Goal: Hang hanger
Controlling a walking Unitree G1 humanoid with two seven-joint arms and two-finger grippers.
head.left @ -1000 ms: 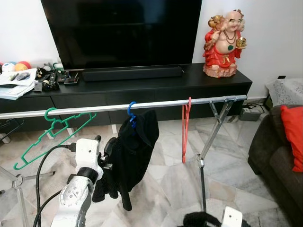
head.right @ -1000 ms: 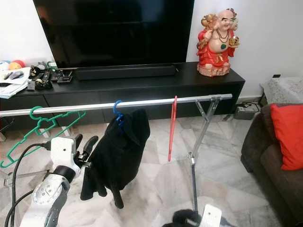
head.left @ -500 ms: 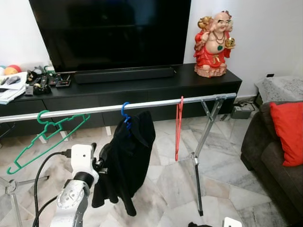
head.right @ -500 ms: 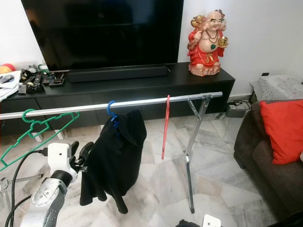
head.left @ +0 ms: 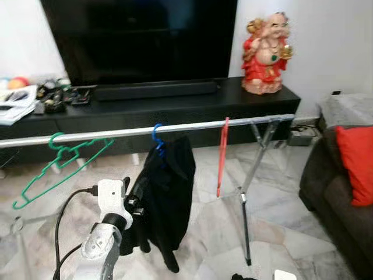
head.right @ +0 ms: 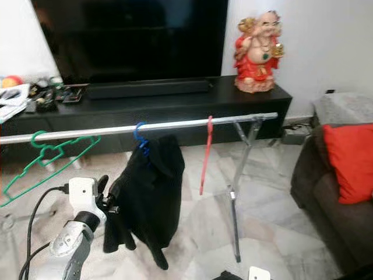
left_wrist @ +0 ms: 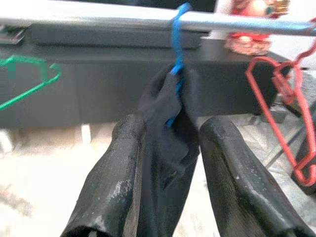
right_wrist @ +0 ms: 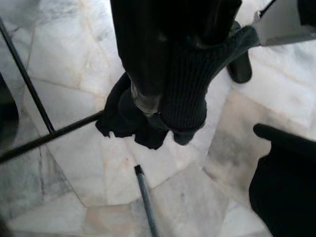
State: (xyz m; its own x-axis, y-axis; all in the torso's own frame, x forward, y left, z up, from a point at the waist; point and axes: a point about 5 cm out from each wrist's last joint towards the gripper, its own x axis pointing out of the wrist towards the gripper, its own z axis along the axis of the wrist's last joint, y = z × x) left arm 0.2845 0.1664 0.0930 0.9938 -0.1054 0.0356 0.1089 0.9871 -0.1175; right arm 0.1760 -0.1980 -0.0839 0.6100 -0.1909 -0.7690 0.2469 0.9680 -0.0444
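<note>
A blue hanger (head.left: 157, 135) hangs by its hook on the silver rail (head.left: 105, 135), carrying a black garment (head.left: 170, 186). My left gripper (head.left: 130, 197) is raised at the garment's left side. In the left wrist view its fingers (left_wrist: 123, 158) stand open, with the garment's cloth (left_wrist: 168, 123) in the gap under the blue hook (left_wrist: 176, 44). An empty green hanger (head.left: 58, 163) hangs to the left and a red hanger (head.left: 221, 154) to the right. My right gripper (right_wrist: 168, 103) is low over the floor, shut on a black knit cloth (right_wrist: 192, 89).
The rack's folding leg (head.left: 245, 216) stands on the marble floor to the right. Behind the rail is a black TV stand (head.left: 175, 105) with a red statue (head.left: 268, 55). A dark sofa with a red cushion (head.left: 356, 166) is at the right. A black cable (head.left: 67, 213) loops by my left arm.
The camera has swayed and the picture is now slightly blurred. My left gripper stays beside the black garment, and the hangers keep their places on the rail.
</note>
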